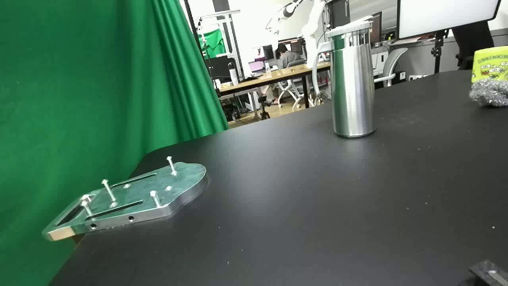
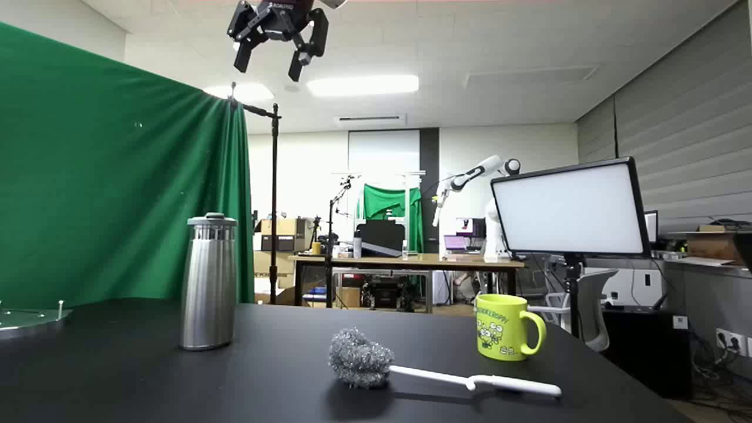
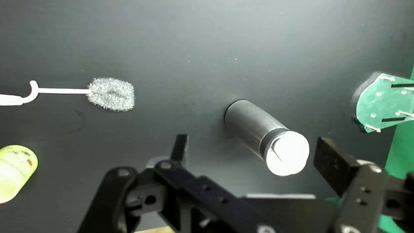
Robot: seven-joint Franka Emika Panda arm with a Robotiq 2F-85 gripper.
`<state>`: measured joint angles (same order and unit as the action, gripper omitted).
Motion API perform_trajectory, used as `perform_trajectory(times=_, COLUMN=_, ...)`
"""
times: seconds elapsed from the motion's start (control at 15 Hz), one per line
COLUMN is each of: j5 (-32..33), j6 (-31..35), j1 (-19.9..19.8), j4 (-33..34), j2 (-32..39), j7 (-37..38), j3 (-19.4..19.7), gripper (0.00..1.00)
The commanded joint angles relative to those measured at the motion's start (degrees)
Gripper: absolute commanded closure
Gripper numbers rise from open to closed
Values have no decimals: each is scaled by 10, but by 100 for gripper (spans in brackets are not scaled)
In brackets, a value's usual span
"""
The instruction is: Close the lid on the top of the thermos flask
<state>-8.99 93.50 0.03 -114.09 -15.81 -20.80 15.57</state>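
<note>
The thermos flask stands upright on the black table; it is also in an exterior view and in the wrist view. Its grey lid sits on top above a shiny band, with a small piece tilted up at one end. The lid also shows in an exterior view. In the wrist view the lid is washed out by glare. My gripper is open and empty, high above the table. In the wrist view the flask's top lies between the open fingers, apart from them.
A greenish plate with pegs lies by the green curtain. A yellow-green mug and a scrubbing brush with a silvery head are on the table. A dark object shows at the lower right corner.
</note>
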Motion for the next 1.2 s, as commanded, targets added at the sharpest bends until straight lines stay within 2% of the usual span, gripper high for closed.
perform_trajectory(times=0.0, j5=-5, j6=-1, j1=-20, j4=2, j2=3, j7=-4, j3=-17, gripper=0)
perform_trajectory(times=0.93, j5=-5, j6=-1, j1=-20, j4=2, j2=3, j7=-5, j3=-17, gripper=0)
perform_trajectory(times=1.13, j5=1, j6=14, j1=-24, j4=2, j2=2, j7=9, j3=-32, gripper=0)
